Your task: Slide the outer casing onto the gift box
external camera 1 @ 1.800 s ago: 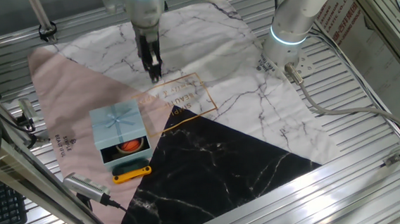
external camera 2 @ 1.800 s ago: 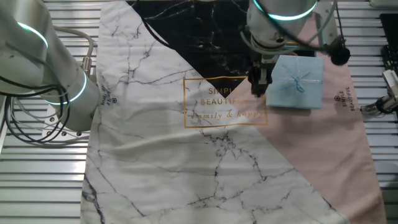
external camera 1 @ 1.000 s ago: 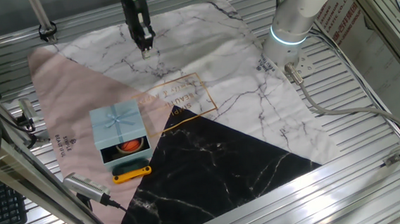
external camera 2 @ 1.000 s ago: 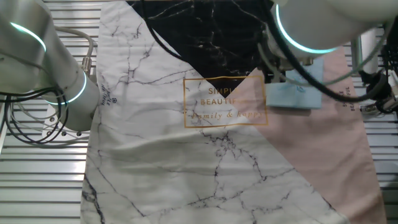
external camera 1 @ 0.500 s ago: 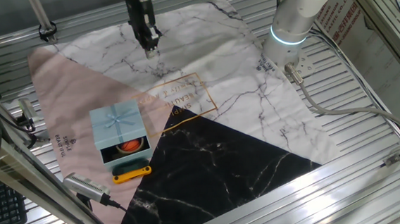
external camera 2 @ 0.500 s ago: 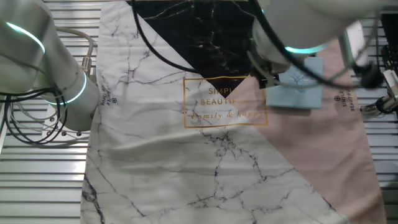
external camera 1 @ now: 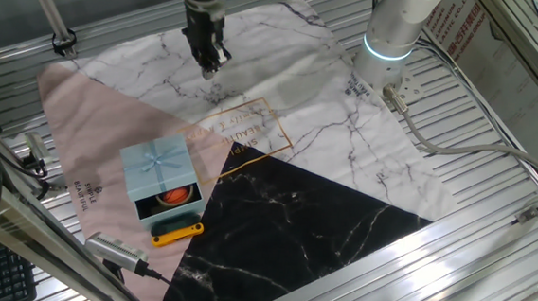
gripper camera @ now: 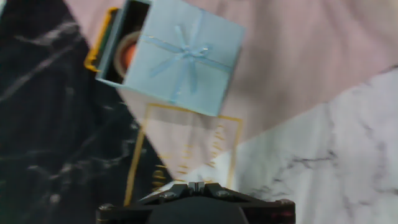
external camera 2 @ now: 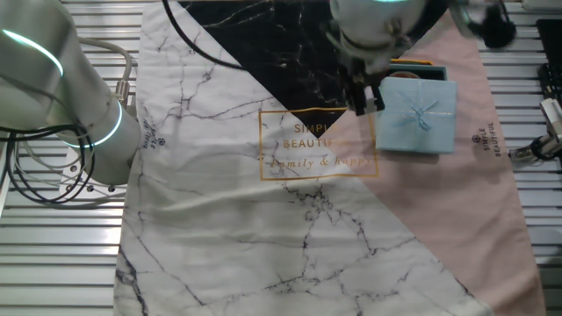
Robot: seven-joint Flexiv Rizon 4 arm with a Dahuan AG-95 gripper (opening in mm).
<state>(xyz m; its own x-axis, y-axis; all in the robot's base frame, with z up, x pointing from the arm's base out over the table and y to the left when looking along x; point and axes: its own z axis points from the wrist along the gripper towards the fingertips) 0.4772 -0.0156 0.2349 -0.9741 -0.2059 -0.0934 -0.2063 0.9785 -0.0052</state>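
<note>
Two task items on your counter: outer casing (external camera 1: 158, 166) (external camera 2: 420, 116) (gripper camera: 186, 57), pale blue with ribbon bow, on the pink cloth (external camera 1: 90, 129); gift box (external camera 1: 174, 199) (gripper camera: 121, 46) protruding from its open end, red-orange item showing. Yellow-and-black bar (external camera 1: 177, 231) just beside the box. Claw (external camera 1: 209, 68) (external camera 2: 363, 98) raised at the casing's 1 o'clock in one fixed view, carrying nothing; its fingers are closed.

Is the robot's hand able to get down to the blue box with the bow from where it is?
Probably yes. The gripper hangs above the cloth, off to one side of the box, and nothing stands between them. The yellow bar lies on the box's far side.
</note>
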